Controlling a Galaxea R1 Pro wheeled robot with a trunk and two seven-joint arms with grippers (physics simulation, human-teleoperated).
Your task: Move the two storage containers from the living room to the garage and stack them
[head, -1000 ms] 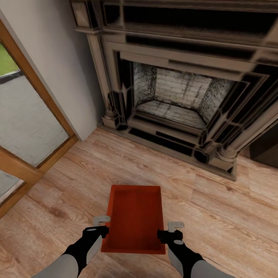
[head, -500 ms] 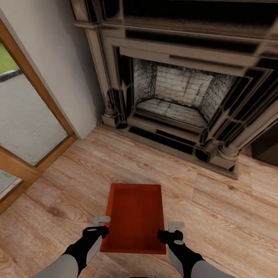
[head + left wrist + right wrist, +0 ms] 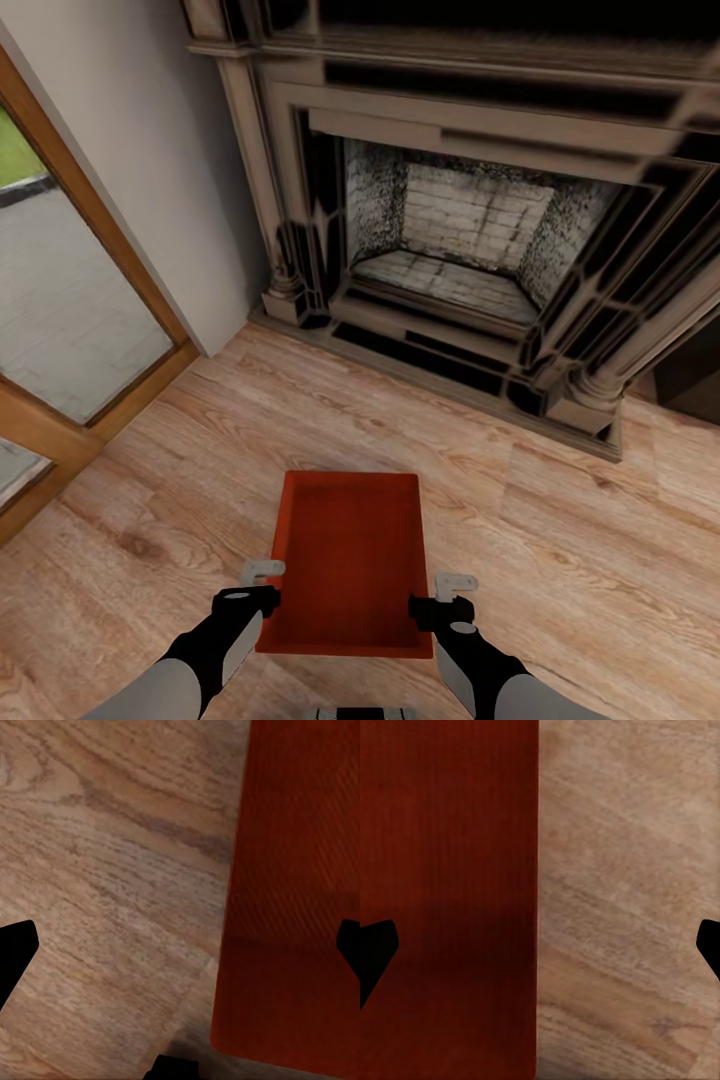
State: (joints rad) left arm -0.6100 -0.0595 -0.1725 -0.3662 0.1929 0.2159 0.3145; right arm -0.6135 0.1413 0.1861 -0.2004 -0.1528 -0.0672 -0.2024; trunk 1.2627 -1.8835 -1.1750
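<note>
One red-orange storage container [image 3: 350, 550] lies lengthwise in front of me over the light wood planks of the living room. My left gripper [image 3: 268, 588] is at its left long wall and my right gripper [image 3: 445, 592] at its right long wall, both near the closer end. In the left wrist view the left gripper [image 3: 180, 945] has its fingertips far apart, one over the container [image 3: 300, 907] and one over the planks. The right gripper [image 3: 540, 945] straddles the container wall [image 3: 450, 870] the same way. Both stand open.
The ornate stone fireplace [image 3: 450, 240] stands straight ahead across the wood floor [image 3: 560, 540]. A wood-framed glass door [image 3: 70, 300] runs along the left, with a beige wall corner [image 3: 170, 180] beside it. A dark cabinet edge [image 3: 695, 380] shows at the far right.
The whole picture has shifted slightly, so the camera moved. The container's far edge sits a little higher in the view. A bit of my base now shows at the bottom edge.
</note>
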